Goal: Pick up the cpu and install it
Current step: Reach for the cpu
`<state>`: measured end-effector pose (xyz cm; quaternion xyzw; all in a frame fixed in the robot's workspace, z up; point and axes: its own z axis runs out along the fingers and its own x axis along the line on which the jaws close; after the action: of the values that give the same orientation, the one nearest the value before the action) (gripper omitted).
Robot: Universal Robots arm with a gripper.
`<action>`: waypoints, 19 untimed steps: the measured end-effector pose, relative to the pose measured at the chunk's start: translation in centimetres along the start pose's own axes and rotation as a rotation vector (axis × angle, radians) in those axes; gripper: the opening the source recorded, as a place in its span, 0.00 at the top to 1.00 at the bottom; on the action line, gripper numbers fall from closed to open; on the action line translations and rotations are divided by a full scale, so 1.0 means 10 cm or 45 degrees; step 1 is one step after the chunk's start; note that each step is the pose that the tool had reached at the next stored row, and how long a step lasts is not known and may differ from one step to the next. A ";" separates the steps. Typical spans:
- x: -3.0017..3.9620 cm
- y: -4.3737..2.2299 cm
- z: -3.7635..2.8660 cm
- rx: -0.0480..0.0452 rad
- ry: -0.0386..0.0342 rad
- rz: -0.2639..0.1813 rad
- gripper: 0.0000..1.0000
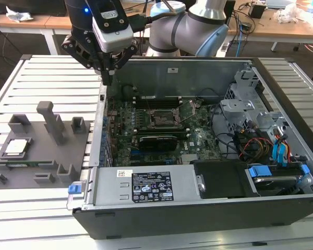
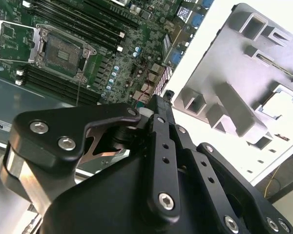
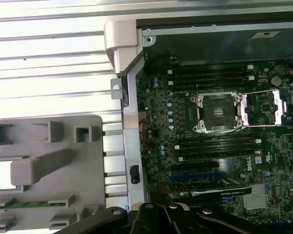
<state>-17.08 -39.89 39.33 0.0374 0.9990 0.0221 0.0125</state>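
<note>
The cpu [image 1: 16, 147] lies flat in a recess of the grey fixture [image 1: 41, 151] on the exterior view's left; it is a small silver square with a pale rim. In both wrist views it is a bright square [image 2: 283, 100] [image 3: 2, 174], partly behind a grey post in the first wrist view. My gripper [image 1: 108, 78] hangs above the computer case's back corner on the exterior view's left, well away from the cpu. Its fingers [image 2: 156, 114] are shut with nothing between them. The motherboard socket [image 1: 161, 121] [image 3: 219, 111] [image 2: 63, 51] stands open, its cover plate swung aside.
A green memory stick [image 1: 28, 164] lies in the fixture beside the cpu, and grey posts [image 1: 52, 122] stand up from it. The open case [image 1: 146, 187] has tall walls, drive cages and cables [image 1: 261, 140] on the exterior view's right. Everything rests on a slatted metal table [image 1: 41, 73].
</note>
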 end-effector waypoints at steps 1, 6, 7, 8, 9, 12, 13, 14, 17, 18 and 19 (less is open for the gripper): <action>0.009 -0.001 0.000 0.000 0.0000 0.000 0.89; 0.052 -0.004 -0.001 0.000 0.0000 0.000 0.89; 0.063 -0.005 -0.001 0.000 0.0000 0.000 0.89; 0.071 -0.005 -0.002 0.000 0.0000 0.000 0.89; 0.097 -0.007 -0.003 0.000 0.0000 0.000 0.89; 0.122 -0.009 -0.003 0.000 0.0000 0.000 0.89; 0.129 -0.009 -0.003 0.000 -0.0001 0.000 0.89; 0.136 -0.010 -0.004 0.000 0.0000 0.000 0.89; 0.166 -0.013 -0.005 0.000 0.0000 0.000 0.89; 0.173 -0.013 -0.004 0.000 0.0000 0.000 0.89; 0.183 -0.014 -0.005 0.000 0.0000 0.000 0.89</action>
<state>-18.92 -39.89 39.33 0.0374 0.9990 0.0221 0.0125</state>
